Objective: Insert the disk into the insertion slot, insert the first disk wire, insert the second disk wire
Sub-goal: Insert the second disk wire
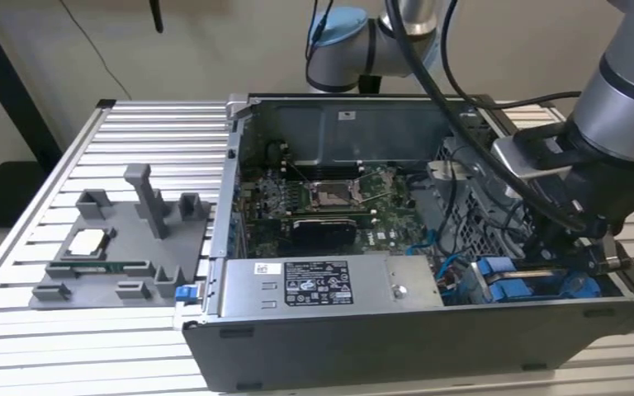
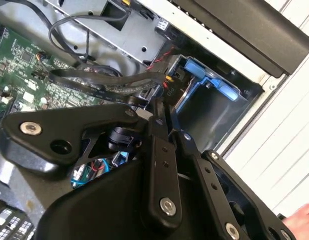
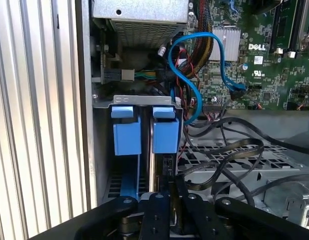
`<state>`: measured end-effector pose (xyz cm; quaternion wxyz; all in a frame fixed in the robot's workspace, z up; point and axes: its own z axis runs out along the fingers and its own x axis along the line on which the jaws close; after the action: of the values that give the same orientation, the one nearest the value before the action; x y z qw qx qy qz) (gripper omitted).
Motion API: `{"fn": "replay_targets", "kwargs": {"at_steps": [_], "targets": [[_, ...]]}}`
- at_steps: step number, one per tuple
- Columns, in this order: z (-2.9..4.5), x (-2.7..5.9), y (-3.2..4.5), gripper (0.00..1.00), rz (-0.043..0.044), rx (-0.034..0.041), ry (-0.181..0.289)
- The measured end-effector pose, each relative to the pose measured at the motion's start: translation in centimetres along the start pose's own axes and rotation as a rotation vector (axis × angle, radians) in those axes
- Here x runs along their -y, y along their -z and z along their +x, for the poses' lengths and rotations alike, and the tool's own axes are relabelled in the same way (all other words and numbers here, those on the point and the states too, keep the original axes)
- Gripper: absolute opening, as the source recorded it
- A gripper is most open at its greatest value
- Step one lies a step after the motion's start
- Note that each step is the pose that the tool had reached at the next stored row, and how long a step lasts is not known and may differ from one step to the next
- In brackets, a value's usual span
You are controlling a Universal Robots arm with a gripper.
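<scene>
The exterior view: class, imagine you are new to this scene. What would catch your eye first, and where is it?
First, the open computer case on the slatted table, its green motherboard bare in the middle. Next, the bright blue plastic tabs in the corner at the exterior view's lower right, where the arm's gripper reaches down. At the exterior view's left stands a grey fixture tray with upright posts.

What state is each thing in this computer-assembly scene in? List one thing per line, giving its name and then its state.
gripper: shut on a thin black wire, by the drive cage.
insertion slot: blue tabs at its mouth, blue carriers seated inside.
computer case: side open, motherboard exposed.
blue cable: loose, looping over the motherboard.
fixture tray: on the table beside the case, small parts on it.
</scene>
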<state>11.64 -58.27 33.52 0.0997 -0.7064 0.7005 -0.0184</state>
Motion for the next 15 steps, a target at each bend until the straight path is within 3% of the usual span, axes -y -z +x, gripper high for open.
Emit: {"fn": "replay_targets", "kwargs": {"at_steps": [7, 10, 11, 15], "targets": [[0.00, -0.04, -0.20, 0.16, 0.0000, -0.0013, 0.000], [0.05, -0.12, -0.64, 0.17, 0.0002, 0.0097, -0.002], [0.04, -0.10, -0.56, 0.23, 0.0000, 0.0111, -0.002], [-0.13, 0.15, 0.91, 0.23, -0.0017, 0.0117, -0.002]]}}
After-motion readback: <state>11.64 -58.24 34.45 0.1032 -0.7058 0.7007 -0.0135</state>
